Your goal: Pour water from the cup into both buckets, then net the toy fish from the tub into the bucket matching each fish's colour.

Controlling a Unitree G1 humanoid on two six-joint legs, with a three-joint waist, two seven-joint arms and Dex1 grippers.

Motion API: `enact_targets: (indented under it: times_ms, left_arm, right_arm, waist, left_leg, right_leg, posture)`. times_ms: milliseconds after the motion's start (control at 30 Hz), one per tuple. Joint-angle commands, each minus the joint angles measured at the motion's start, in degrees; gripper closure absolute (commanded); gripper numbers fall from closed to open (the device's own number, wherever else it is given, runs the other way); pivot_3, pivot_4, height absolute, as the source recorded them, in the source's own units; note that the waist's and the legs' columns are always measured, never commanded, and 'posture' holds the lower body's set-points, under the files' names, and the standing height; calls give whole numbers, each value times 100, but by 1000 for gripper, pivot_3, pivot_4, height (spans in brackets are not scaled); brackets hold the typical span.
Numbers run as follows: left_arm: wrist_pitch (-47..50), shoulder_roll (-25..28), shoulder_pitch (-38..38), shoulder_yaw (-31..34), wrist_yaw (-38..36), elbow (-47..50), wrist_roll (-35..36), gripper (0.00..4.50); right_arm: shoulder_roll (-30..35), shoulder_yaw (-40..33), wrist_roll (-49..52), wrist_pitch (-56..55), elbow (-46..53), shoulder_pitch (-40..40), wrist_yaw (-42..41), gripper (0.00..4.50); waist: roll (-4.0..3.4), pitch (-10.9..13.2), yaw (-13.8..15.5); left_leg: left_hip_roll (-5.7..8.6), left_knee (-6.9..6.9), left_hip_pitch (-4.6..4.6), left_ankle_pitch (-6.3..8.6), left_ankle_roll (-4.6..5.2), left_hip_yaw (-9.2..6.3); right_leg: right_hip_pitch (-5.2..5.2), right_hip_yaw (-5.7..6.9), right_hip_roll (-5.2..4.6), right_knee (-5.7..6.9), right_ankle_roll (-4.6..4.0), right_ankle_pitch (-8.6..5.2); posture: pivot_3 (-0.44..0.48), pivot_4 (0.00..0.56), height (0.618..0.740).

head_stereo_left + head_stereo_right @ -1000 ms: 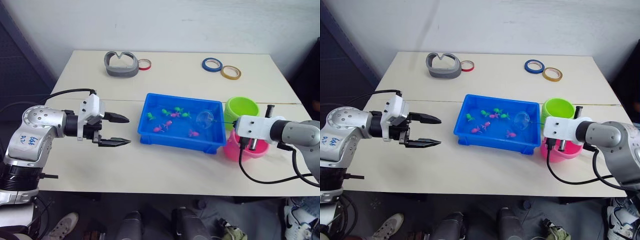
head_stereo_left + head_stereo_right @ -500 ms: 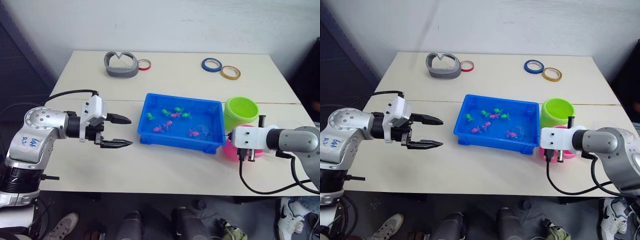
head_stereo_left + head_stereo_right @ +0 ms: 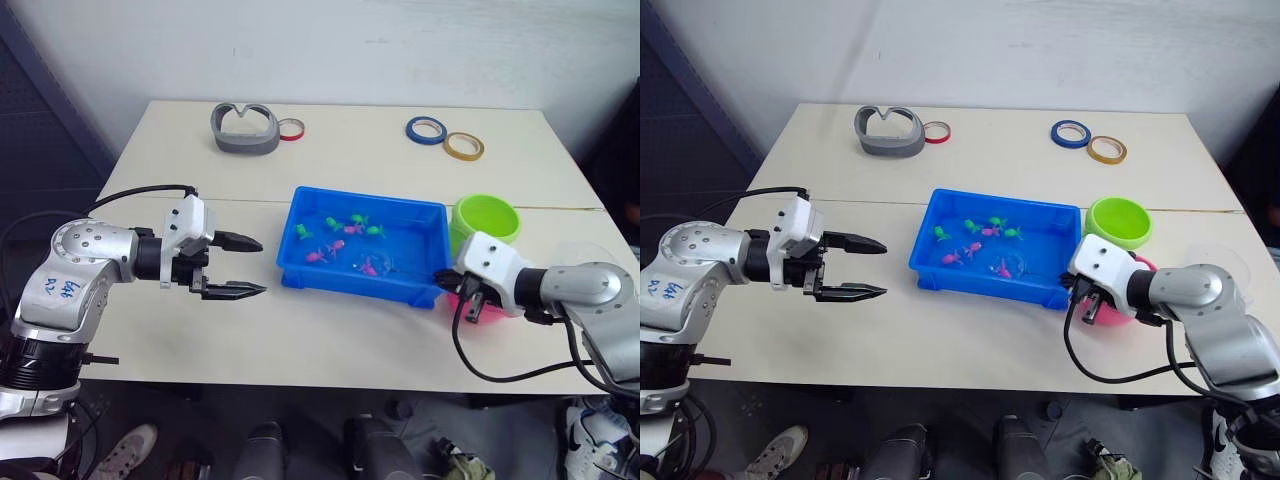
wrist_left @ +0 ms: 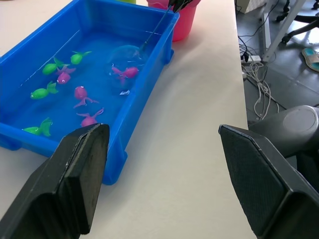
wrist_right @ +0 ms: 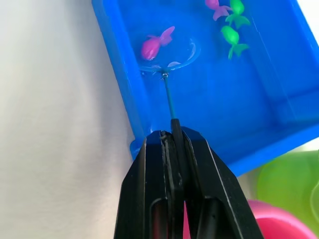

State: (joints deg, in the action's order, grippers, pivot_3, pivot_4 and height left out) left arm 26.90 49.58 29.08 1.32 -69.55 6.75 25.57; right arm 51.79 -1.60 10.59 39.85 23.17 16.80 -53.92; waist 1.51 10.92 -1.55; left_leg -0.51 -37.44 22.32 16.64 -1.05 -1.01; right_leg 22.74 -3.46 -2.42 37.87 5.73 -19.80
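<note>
The blue tub (image 3: 350, 287) sits mid-table with water and several green and pink toy fish (image 3: 340, 225) in it. My right gripper (image 3: 447, 284) is at the tub's near right corner, shut on the net's thin handle (image 5: 169, 99). The net's hoop (image 5: 167, 52) lies in the water around a pink fish (image 5: 155, 44). The green bucket (image 3: 486, 218) stands right of the tub. The pink bucket (image 3: 484, 310) is largely hidden behind my right wrist. The clear cup (image 3: 1218, 262) stands at the far right. My left gripper (image 3: 262, 266) hangs open and empty left of the tub.
At the table's back are a grey curved piece (image 3: 244, 128), a red tape ring (image 3: 290, 129), a blue tape ring (image 3: 425, 128) and a yellow one (image 3: 464, 146). A seam crosses the table behind the tub. Bare table lies in front of the tub.
The net hoop has dropped from above the tub's right end into the water and slid toward the middle, around a pink fish. My right gripper has lowered. The left has not moved.
</note>
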Motion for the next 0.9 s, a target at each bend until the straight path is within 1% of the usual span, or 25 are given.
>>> enact_targets:
  times_ms: [33,300,567,900]
  left_arm:
    - [12,-3,45,186,6,115,169,659]
    - [44,-46,236,167,-2,-37,259,659]
    - [15,-121,326,177,-5,-125,258,659]
    - [-423,-266,400,203,256,-498,6,659]
  right_arm:
    - [-36,-386,358,210,192,77,62,4500]
    - [8,-662,779,330,253,68,139,4500]
    - [43,-674,945,227,286,7,232,4500]
    - [34,-881,1199,181,370,-86,255,4500]
  waist:
    - [0,0,0]
    - [0,0,-1]
    - [0,0,-2]
    - [0,0,2]
  left_leg:
    - [0,0,0,0,0,0]
    - [0,0,0,0,0,0]
    - [0,1,0,0,0,0]
    - [0,0,0,0,0,0]
  right_leg:
    - [0,0,0,0,0,0]
    - [0,1,0,0,0,0]
    - [0,1,1,0,0,0]
    - [0,1,0,0,0,0]
  posture:
    - [0,150,740]
    - [0,150,740]
    - [0,150,740]
    - [0,150,740]
